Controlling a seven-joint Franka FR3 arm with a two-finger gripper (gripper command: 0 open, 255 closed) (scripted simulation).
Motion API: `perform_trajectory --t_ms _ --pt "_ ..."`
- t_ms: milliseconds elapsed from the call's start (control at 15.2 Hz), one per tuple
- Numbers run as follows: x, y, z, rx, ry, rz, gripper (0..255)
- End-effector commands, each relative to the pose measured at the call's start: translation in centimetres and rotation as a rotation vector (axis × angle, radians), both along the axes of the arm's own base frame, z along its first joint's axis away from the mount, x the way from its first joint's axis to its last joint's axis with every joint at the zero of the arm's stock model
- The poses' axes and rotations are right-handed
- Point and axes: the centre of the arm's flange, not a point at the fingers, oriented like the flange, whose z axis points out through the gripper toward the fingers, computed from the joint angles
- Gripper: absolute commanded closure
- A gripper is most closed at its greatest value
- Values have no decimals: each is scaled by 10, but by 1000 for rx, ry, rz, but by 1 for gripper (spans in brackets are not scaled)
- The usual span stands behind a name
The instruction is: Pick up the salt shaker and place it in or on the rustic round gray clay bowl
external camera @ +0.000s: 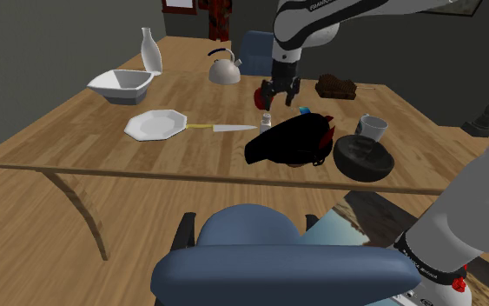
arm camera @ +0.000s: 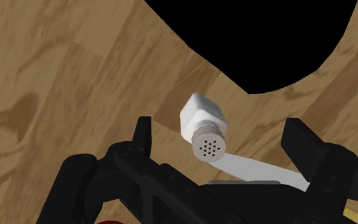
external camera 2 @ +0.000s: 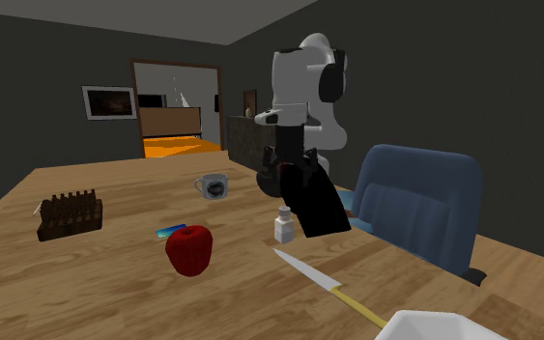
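The salt shaker (external camera: 266,123) is a small white bottle with a grey perforated cap, standing upright on the wooden table (external camera: 77,130) beside a knife blade. It also appears as the shaker (external camera 2: 283,225) and the shaker (arm camera: 203,124). My gripper (external camera: 279,97) hovers a little above it, open. In the wrist view the shaker sits between the spread fingers of the gripper (arm camera: 222,137), untouched. The round dark bowl (external camera: 364,158) rests near the table's front edge, to the shoulder view's right of a black object.
A large black object (external camera: 290,141) lies between shaker and bowl. A mug (external camera: 372,128) stands behind the bowl. A red apple (external camera 2: 189,249), blue card (external camera 2: 171,231), knife (external camera: 221,129), white plate (external camera: 155,124), white bowl (external camera: 121,85), kettle (external camera: 225,68) and brown rack (external camera: 336,86) share the table. A blue chair (external camera: 268,252) stands in front.
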Motion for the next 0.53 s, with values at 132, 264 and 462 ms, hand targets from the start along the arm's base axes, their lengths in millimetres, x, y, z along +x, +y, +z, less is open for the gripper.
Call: perform_trajectory --t_ms 132,264,462 --pt "47 -3 -19 -1 -9 -6 0" --pt "46 -3 -29 -1 -9 -6 0" --pt "46 -3 -45 -1 -9 -6 0"
